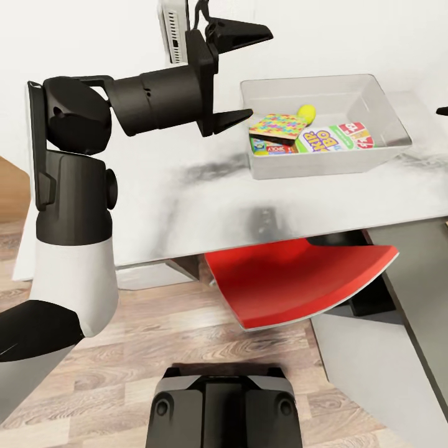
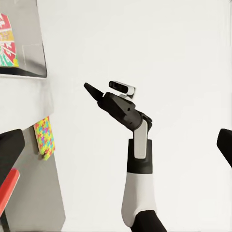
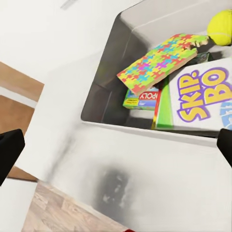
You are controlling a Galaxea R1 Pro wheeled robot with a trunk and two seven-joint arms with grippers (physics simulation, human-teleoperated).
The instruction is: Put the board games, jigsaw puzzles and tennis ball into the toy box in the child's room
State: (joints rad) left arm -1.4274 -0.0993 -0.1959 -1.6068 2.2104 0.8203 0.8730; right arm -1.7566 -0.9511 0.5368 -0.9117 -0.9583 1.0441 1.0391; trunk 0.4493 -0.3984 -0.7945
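Observation:
The light-grey toy box (image 1: 323, 81) stands on the pale table (image 1: 186, 199). Inside it lie a jigsaw puzzle (image 1: 280, 126), tilted over the Monopoly board game (image 1: 272, 149), a Skip-Bo board game (image 1: 336, 137) and the tennis ball (image 1: 305, 112). My left gripper (image 1: 246, 73) hangs open and empty just left of the box. The right wrist view looks down into the box (image 3: 104, 92) between the wide-apart fingers of my open right gripper (image 3: 116, 150). Another jigsaw puzzle (image 2: 44, 137) lies on the table apart from the box. The bed is out of view.
A red chair seat (image 1: 298, 280) sticks out from under the table's front edge. A white wrist camera is mounted on my left arm. Wood-plank floor (image 1: 155, 348) lies in front. My right arm (image 2: 137, 145) is raised against the white wall.

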